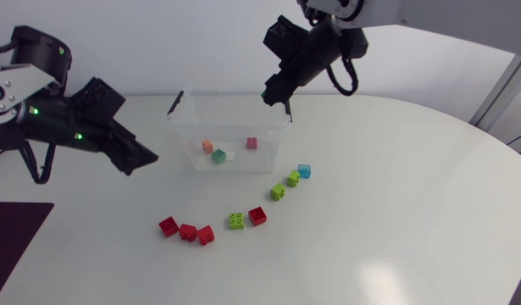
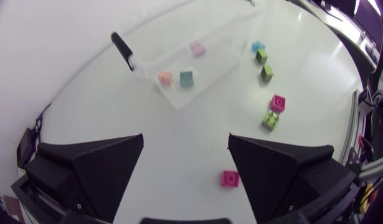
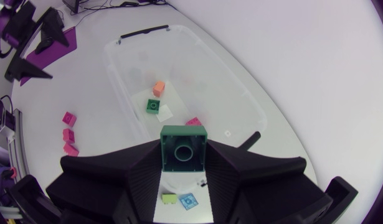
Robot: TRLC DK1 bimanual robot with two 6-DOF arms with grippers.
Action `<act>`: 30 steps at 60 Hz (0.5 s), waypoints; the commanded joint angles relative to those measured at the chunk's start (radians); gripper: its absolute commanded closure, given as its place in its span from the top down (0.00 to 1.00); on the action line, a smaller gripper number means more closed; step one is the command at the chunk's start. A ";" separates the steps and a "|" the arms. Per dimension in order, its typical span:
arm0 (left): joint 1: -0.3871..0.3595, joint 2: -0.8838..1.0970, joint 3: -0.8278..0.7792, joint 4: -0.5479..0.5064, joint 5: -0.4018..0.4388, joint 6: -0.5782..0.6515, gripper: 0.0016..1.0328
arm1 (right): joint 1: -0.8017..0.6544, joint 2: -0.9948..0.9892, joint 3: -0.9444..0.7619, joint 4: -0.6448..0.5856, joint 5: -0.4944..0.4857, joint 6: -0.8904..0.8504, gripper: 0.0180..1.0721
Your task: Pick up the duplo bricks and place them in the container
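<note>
The right gripper (image 1: 277, 91) hangs over the container (image 1: 230, 125), jaws clamped on a green brick (image 3: 182, 148): the placing step. Next, I judge, the jaws need only part to drop it in; the left gripper (image 2: 185, 142) hangs beside, jaws apart.

From above, the right gripper (image 1: 274, 91) hides the green brick (image 3: 183, 147) it clamps, seen only from its own wrist; there that brick covers part of a pink brick (image 3: 193, 122) in the container (image 3: 119, 87); a lime brick (image 3: 169, 198) and a blue brick (image 3: 189, 201) peek out, partly covered, between the fingers.
</note>
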 commanded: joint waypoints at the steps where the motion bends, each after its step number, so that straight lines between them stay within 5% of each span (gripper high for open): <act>1: 0.020 -0.030 -0.086 -0.027 0.012 0.114 0.92 | 0.016 0.080 0.068 0.027 0.008 0.052 0.22; 6: 0.028 -0.043 -0.148 -0.050 0.012 0.180 0.92 | 0.024 0.157 0.157 0.033 0.031 0.074 0.24; 11: 0.031 -0.049 -0.189 -0.064 0.012 0.238 0.92 | 0.027 0.220 0.236 0.032 0.044 0.092 0.37; 20: 0.009 0.008 -0.224 -0.064 0.008 0.298 0.92 | 0.031 0.292 0.328 0.022 0.085 0.106 0.86; 30: -0.078 0.125 -0.214 -0.036 -0.034 0.284 0.91 | 0.018 0.114 0.126 0.115 0.088 0.121 0.90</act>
